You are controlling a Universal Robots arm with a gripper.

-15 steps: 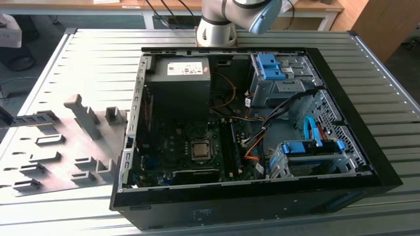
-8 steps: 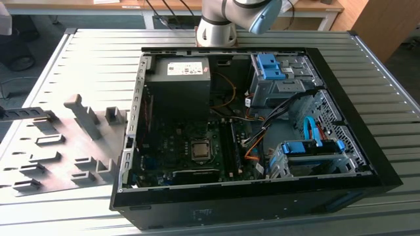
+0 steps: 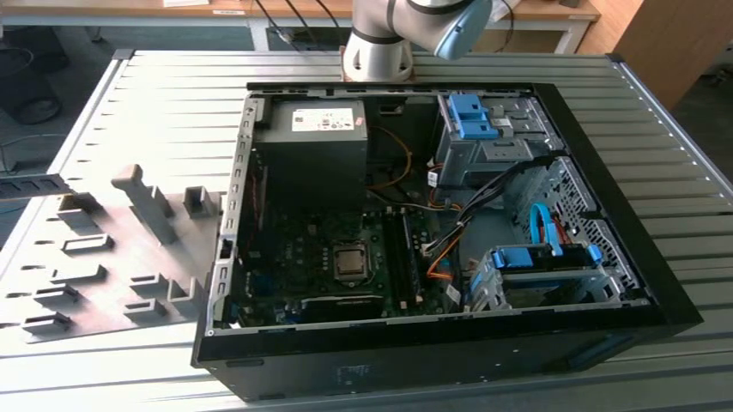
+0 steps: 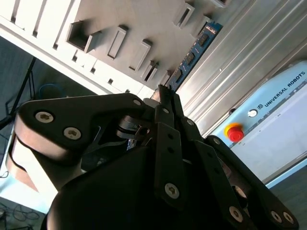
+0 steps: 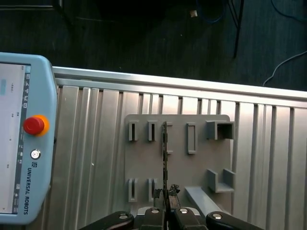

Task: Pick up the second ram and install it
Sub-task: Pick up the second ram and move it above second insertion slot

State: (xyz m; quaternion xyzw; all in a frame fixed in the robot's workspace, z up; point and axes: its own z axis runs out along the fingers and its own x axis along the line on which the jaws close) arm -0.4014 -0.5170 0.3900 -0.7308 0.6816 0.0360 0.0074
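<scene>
Closest up in both wrist views is the black gripper (image 5: 166,191). Its two fingers are pressed in on the near end of the ram (image 5: 165,148), pinching it. The ram sticks straight out past the fingertips.

In the second wrist view you get the flat face of it: a thin, long blue-green board with a row of dark chips along it. In the first wrist view it's edge-on, so it's just a skinny dark line.

Behind the ram in both wrist views is the grey holder plate (image 5: 201,163) with its narrow slots and a couple of open box-shaped blocks. The ram's line runs across the plate between two of the slots. I can't tell if it touches the plate, but the camera takes in the whole plate plus the table edge and the dark floor beyond.

The plate sits on the ribbed metal table (image 5: 268,158). Just beside the plate lies a light blue pendant (image 5: 14,143) with a red button (image 5: 33,125).

In the exterior view the plate is on that view's left. Beside it is the open PC case (image 3: 641,257), with the board and CPU socket (image 3: 347,257) inside. There are also long black slot rails (image 3: 401,245) next to the socket, orange and blue cables, and blue drive brackets. The arm's base (image 3: 378,51) stands behind the case.
</scene>
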